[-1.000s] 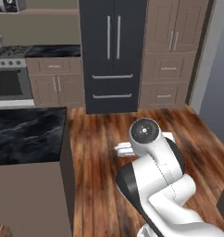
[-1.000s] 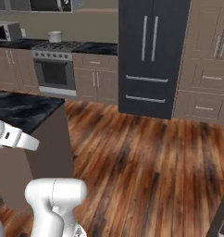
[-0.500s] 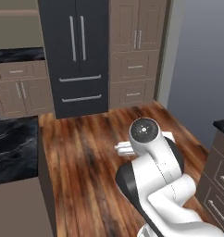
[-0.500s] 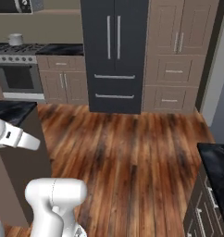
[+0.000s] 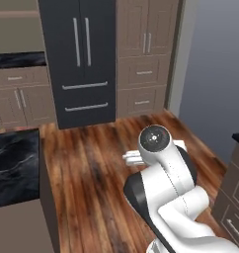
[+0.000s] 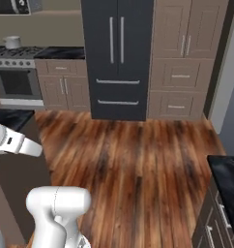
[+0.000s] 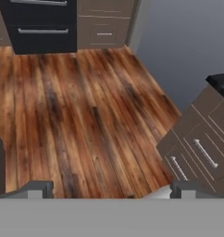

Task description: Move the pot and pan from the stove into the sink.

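Note:
The silver pot (image 6: 12,42) stands on the grey stove (image 6: 16,72), far off at the back left of the right base view. The pan and the sink are out of view. My gripper (image 7: 113,190) hangs over bare wooden floor, well away from the stove. Its two dark fingertips (image 7: 37,189) stand wide apart at the bottom of the hand view. The gripper is open, with nothing between the fingers.
A tall black fridge (image 6: 118,58) stands at the back, with brown cabinets (image 6: 182,63) to its right. A black marbled island counter (image 5: 13,168) is close on my left. A drawer cabinet under a dark counter (image 7: 202,148) stands on my right. Wooden floor (image 5: 92,158) lies between.
The whole picture slid left over the first half second as the base turned right, then it almost settled. The stove has left the left base view. The gripper stayed open.

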